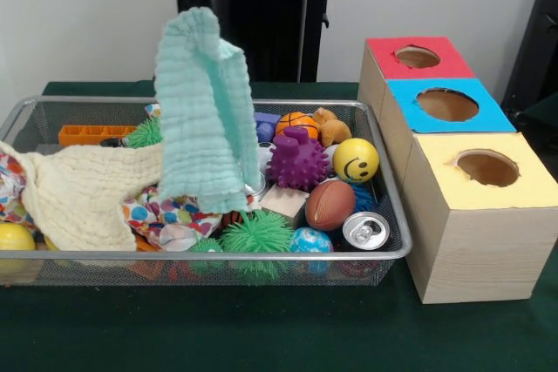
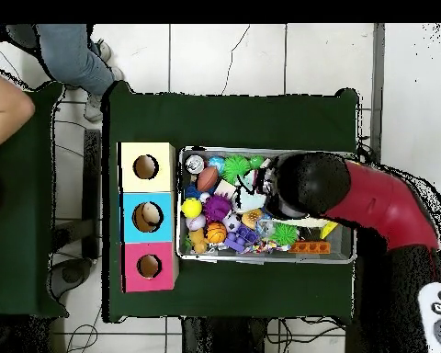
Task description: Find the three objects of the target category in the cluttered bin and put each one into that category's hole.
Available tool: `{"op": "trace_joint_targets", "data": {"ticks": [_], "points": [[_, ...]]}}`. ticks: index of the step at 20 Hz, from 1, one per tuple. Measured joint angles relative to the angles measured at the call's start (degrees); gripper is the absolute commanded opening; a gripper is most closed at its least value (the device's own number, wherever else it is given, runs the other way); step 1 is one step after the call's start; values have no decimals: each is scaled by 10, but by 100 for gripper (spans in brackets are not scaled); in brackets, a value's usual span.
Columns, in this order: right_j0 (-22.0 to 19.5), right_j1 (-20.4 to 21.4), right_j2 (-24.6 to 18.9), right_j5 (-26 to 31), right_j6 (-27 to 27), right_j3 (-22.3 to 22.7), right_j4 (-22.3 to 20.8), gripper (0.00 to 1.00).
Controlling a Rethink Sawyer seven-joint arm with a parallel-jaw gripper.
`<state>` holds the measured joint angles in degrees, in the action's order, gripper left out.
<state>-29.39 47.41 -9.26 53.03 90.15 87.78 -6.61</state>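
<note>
the wire bin [image 1: 391, 215] fills the middle of the table, with three hole-topped boxes lined up just beside it: yellow box [image 1: 488, 215] nearest the camera, blue box [image 1: 446, 109], then red box [image 1: 417, 60]. the arm [image 2: 380, 204] reaches over the bin from above, and a mint green cloth [image 1: 202, 111] hangs from it, lifted almost clear, its lower hem just above the pile; the pincer itself is hidden in the top of the cloth in the front view and under the arm in the overhead view, so i cannot tell whether it is open or closed, though the hanging cloth suggests it is pinched. the step in hand looks like uncovering: the cloth wants carrying to the bin's less useful end, over the cream cloth [image 1: 78, 189], and dropping there, not back over the balls. the likely targets, if balls are the category, lie uncovered at the box end: a brown football [image 1: 330, 205], a yellow smiley ball [image 1: 356, 160], a small basketball [image 1: 298, 123], with a purple spiky ball [image 1: 296, 161] between them. the room is tight; the football touches a can [image 1: 364, 230] and lies near the rim, so a descent from straight above suits best. open table shows only in front of the bin and behind it.
</note>
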Motion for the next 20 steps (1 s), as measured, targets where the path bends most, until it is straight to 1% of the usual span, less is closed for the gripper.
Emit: {"op": "trace_joint_targets", "data": {"ticks": [2, 6, 9, 13, 20], "points": [[-11, -1, -5, 0, 0, 0, 0, 0], [-50, -4, -20, 0, 0, 0, -1, 0], [-71, -3, -23, -5, 0, 0, -1, 0], [-75, 5, -23, -6, 0, 1, -4, 0], [-56, 47, -23, -4, 0, 2, -16, 0]]}}
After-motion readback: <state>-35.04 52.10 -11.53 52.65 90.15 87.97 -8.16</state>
